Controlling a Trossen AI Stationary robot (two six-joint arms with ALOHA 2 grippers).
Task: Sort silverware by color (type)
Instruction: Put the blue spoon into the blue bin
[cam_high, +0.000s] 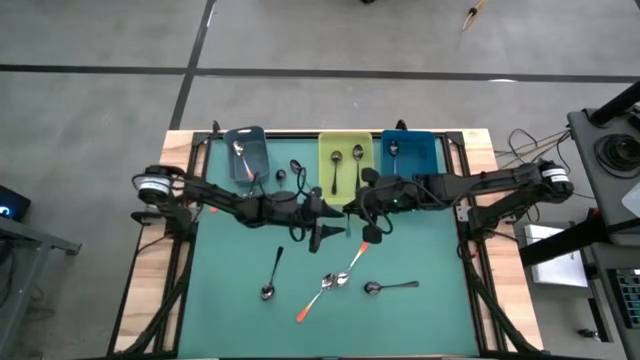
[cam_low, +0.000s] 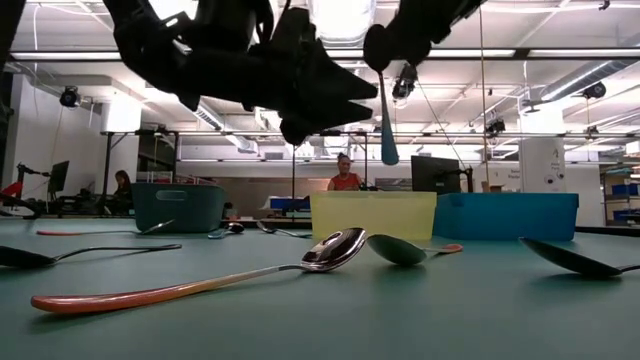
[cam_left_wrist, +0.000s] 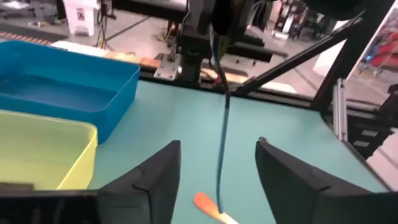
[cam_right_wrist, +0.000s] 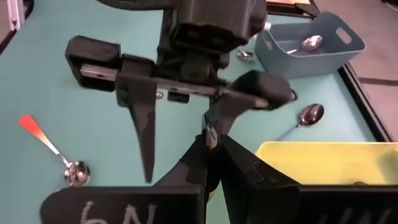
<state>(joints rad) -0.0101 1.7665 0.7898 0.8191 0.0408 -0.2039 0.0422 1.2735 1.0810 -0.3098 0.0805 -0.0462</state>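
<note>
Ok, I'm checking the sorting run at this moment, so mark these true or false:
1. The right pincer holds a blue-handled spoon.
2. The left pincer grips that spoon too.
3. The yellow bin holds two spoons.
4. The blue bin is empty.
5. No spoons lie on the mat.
1. True. The right pincer is shut on the blue-handled spoon, which hangs down above the mat.
2. False. The left pincer is open, with a finger on each side of the handle and clear of it.
3. True. Two spoons lie in the yellow bin.
4. False. The blue bin holds one spoon.
5. False. Several lie on the mat, among them an orange-handled spoon.
</note>
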